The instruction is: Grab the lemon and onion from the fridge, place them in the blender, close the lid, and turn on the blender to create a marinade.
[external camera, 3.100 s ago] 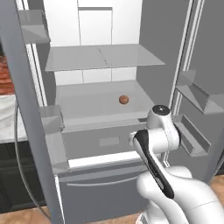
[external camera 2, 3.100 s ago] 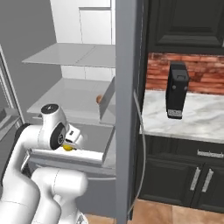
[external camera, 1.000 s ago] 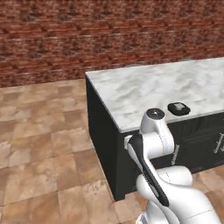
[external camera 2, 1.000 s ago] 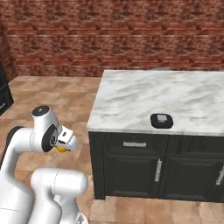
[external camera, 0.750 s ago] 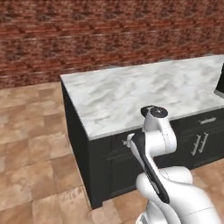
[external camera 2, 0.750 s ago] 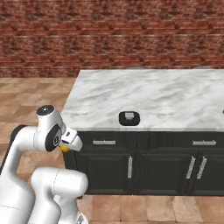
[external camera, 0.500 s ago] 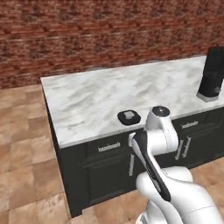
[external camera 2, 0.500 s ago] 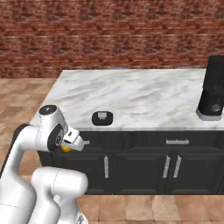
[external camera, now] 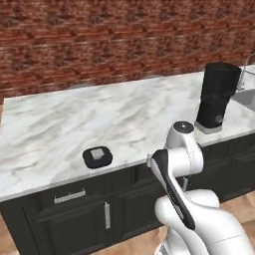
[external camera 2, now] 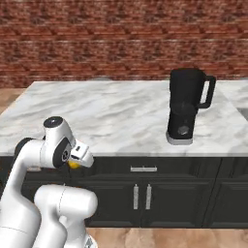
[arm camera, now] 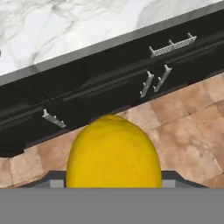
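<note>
My gripper [external camera 2: 76, 161] hangs low in front of the dark cabinets, shut on the lemon [external camera 2: 73, 164], a small bright yellow ball. In the hand view the lemon [arm camera: 113, 153] sits between the jaws of the gripper [arm camera: 113, 180], with cabinet fronts and floor tiles beyond it. The blender [external camera: 216, 96] [external camera 2: 186, 104], a tall black jar on a grey base, stands on the marble counter to the right of the arm. Left of the arm on the same counter lies the lid [external camera: 97, 156], a flat black pad with a grey centre. The fridge and the onion are out of view.
A long marble counter [external camera: 60, 124] [external camera 2: 111, 114] tops dark cabinets with metal handles [external camera 2: 141, 196]. A brick wall [external camera 2: 121, 43] runs behind it. A sink [external camera: 248, 97] lies at the counter's right end. Tiled floor [arm camera: 192, 131] lies below the hand.
The base has swung away from the fridge and along the counter, so the whole view has shifted; the lid and then the blender came into view. The gripper kept its hold on the lemon.
</note>
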